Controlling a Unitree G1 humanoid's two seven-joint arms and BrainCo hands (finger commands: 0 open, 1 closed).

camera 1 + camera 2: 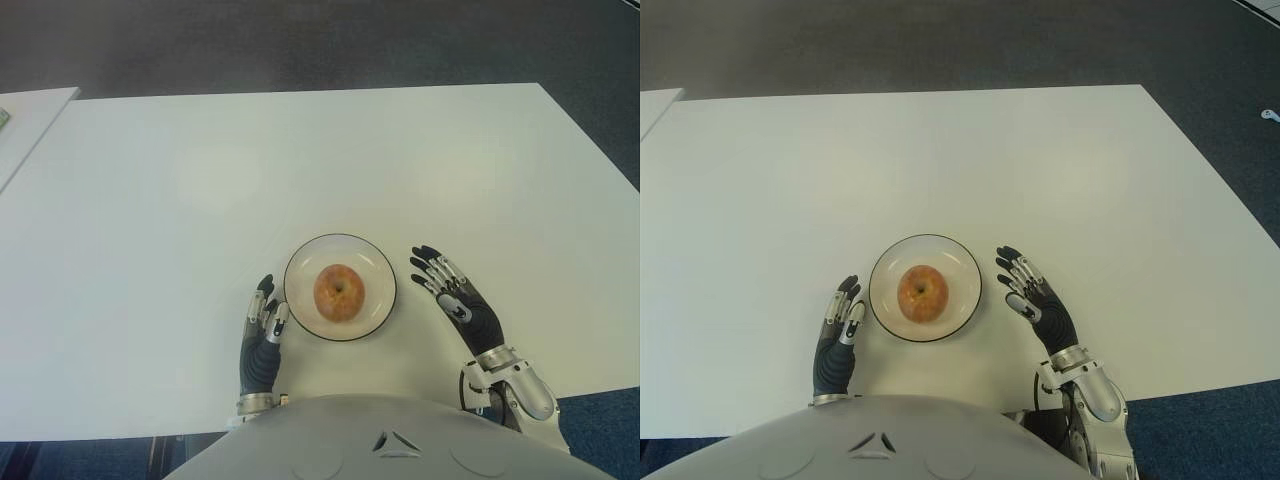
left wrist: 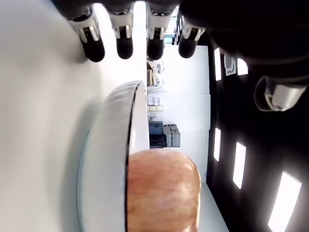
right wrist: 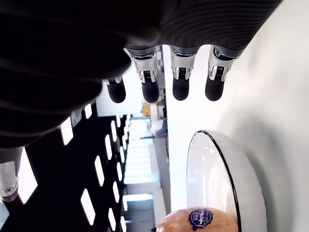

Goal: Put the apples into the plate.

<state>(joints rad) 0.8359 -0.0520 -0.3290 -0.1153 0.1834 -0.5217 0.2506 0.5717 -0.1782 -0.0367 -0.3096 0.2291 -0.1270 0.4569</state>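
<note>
One reddish-yellow apple [image 1: 339,291] sits in the middle of a white plate [image 1: 303,268] with a dark rim, near the front edge of the white table [image 1: 300,160]. My left hand [image 1: 262,335] lies just left of the plate, fingers straight and holding nothing. To the plate's right is my right hand [image 1: 450,292], fingers spread and holding nothing. In the left wrist view the apple [image 2: 161,191] shows beyond the plate's rim [image 2: 104,159]. In the right wrist view the apple [image 3: 198,220] bears a blue sticker [image 3: 199,216].
A second white table [image 1: 25,120] stands at the far left. Dark carpet [image 1: 320,40] lies beyond the table's far edge. My grey torso [image 1: 380,440] fills the bottom of the eye views.
</note>
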